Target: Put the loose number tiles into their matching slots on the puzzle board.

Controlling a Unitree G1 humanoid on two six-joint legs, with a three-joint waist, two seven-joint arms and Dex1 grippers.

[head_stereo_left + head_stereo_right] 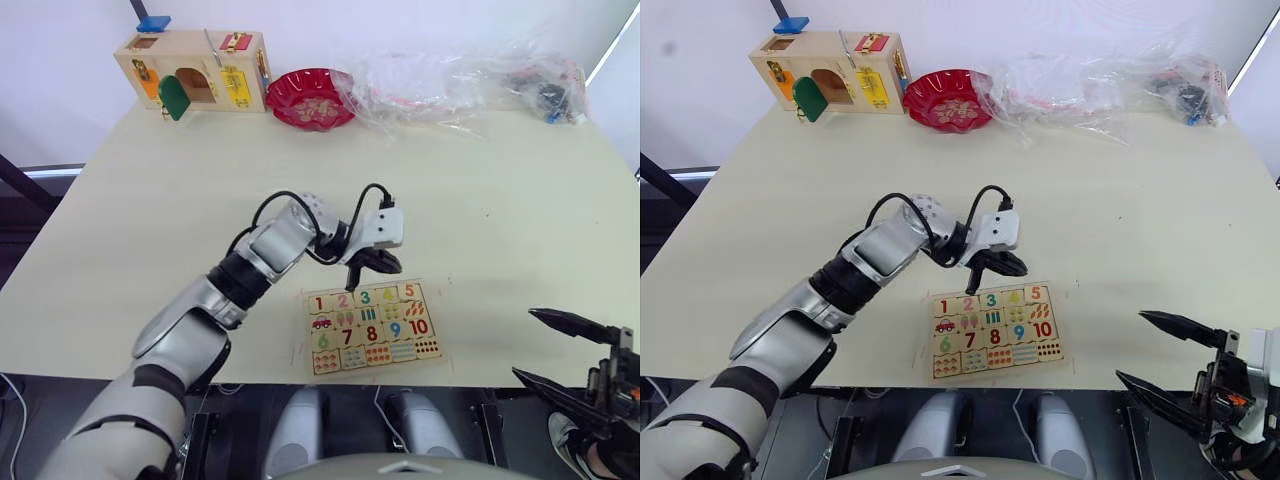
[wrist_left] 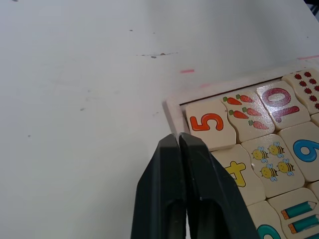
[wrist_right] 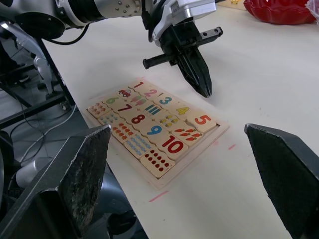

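Spread wide and holding nothing, the right gripper [image 1: 575, 350] waits off to the side of the puzzle board [image 1: 371, 328]. Just below the left gripper [image 1: 989, 268], whose fingers are pressed together and empty, tiles 1 to 5 [image 3: 202, 120] all sit in their slots; the task looks finished.

Bare table [image 1: 500, 220] surrounds the puzzle board [image 1: 372, 328]; clutter far off.

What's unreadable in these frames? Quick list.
- Flat pale-wood puzzle board: in the left wrist view, cut off by the picture edge, partly behind the shut left pincer.
- Contents of the clear plastic bags: blurred by crinkled film.
- Right pincer: open, holds nothing.
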